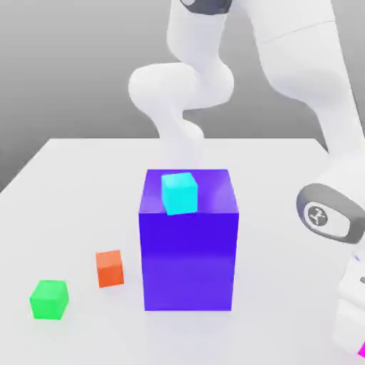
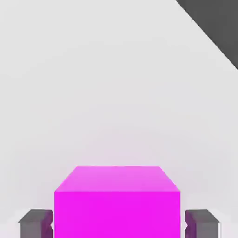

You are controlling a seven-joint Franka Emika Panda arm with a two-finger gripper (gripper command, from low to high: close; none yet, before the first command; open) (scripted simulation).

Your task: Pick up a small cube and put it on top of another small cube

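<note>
Exterior view, arm: the white jointed robot arm (image 1: 314, 107) rises behind the table, arches over to the exterior view's right and reaches steeply down to the table's near corner on that side, its wrist pointing downward.
Exterior view, table: a white flat tabletop (image 1: 78, 185) carries a large blue-violet block (image 1: 189, 249) near its middle, standing upright.
Exterior view, cubes: a small cyan cube (image 1: 179, 192) sits on top of the blue-violet block; a small orange-red cube (image 1: 110, 268) lies just beside the block toward the exterior view's left; a small green cube (image 1: 49, 299) lies further out on that side.
Exterior view, task cube: a sliver of the small plain magenta-pink cube (image 1: 361, 350) peeks out at the frame's edge under the hand.
Hand view, gripper: the gripper (image 2: 117, 223) straddles the magenta-pink cube (image 2: 117, 202), one dark grey finger (image 2: 35, 224) beside each side face, not yet closed on it.
Hand view, cube position: it rests on the white tabletop (image 2: 116, 93), near a table edge.
</note>
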